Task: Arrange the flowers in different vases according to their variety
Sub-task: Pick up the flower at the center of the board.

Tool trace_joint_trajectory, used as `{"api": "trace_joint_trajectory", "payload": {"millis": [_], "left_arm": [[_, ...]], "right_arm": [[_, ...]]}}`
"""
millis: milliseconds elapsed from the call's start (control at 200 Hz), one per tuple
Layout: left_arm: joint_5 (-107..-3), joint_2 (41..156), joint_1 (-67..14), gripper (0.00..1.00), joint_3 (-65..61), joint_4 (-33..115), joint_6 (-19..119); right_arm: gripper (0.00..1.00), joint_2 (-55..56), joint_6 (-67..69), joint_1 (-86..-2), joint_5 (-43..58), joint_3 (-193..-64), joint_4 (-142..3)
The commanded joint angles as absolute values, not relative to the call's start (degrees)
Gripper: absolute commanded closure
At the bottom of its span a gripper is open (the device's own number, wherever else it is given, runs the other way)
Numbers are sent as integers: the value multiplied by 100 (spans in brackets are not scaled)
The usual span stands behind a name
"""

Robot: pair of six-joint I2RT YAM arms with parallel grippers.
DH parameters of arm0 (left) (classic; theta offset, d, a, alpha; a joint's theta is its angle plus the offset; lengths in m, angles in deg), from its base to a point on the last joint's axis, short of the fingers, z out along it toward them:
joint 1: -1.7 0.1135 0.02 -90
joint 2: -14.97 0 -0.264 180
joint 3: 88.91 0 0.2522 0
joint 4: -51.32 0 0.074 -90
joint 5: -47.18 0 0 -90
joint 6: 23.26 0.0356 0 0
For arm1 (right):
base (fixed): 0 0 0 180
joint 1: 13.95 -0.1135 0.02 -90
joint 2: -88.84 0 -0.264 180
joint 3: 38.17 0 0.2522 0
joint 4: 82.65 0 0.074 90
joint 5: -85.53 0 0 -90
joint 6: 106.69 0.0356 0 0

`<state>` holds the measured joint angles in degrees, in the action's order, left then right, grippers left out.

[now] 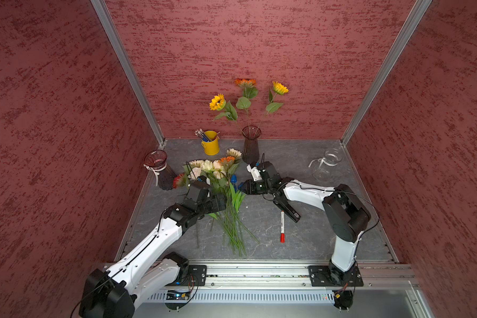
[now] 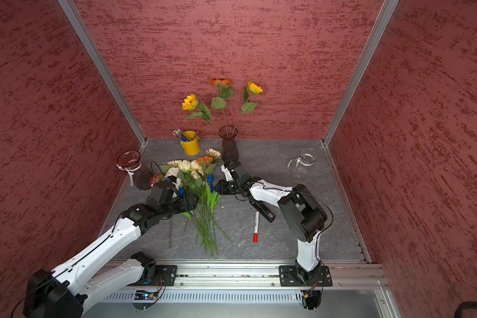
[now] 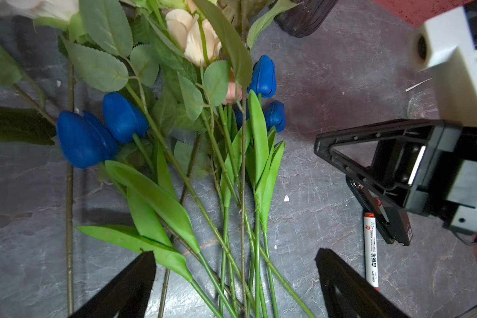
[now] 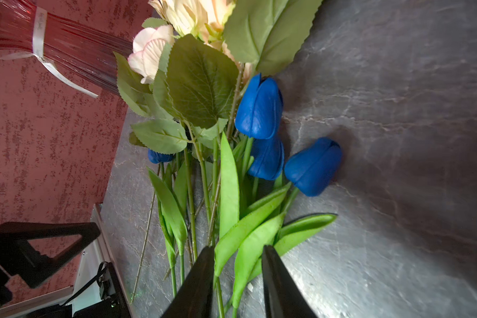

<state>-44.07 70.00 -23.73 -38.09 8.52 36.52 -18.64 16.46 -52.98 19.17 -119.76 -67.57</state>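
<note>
Loose flowers (image 1: 218,170) lie in a heap mid-table: cream roses (image 4: 149,52), sunflowers, blue tulips (image 4: 259,110) (image 3: 84,137), stems toward the front. The dark ribbed vase (image 1: 250,146) at the back holds three sunflowers (image 1: 217,102). A dark flared vase (image 1: 160,170) with white ribbon stands left, a small clear vase (image 1: 327,165) right; neither shows flowers in it. My left gripper (image 3: 235,254) hangs open above the stems, touching none. My right gripper (image 4: 238,249) reaches in from the right, its jaws part open above tulip leaves and stems, with table still showing between them.
A yellow pen cup (image 1: 210,143) stands at the back beside the ribbed vase. A red-capped marker (image 1: 282,225) and a black oblong object (image 1: 288,210) lie right of the stems. Red walls close three sides; a metal rail (image 1: 259,268) runs along the front.
</note>
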Motion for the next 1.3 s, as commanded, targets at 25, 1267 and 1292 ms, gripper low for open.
{"api": "trace_joint_trajectory", "payload": {"millis": [25,1267,1292], "left_arm": [[-4448,6860,-2326,4,-3959,796,3490],[-4486,5974,-2115,4,-4178,248,3415],[-4498,5985,-2106,4,-4198,279,3399]], "right_arm": [[67,-1667,1841,-5543,1979,-11699,-6865],[76,-2387,2312,-6335,1647,-11868,-6844],[77,-2385,2307,-6329,1653,-11873,-6845]]}}
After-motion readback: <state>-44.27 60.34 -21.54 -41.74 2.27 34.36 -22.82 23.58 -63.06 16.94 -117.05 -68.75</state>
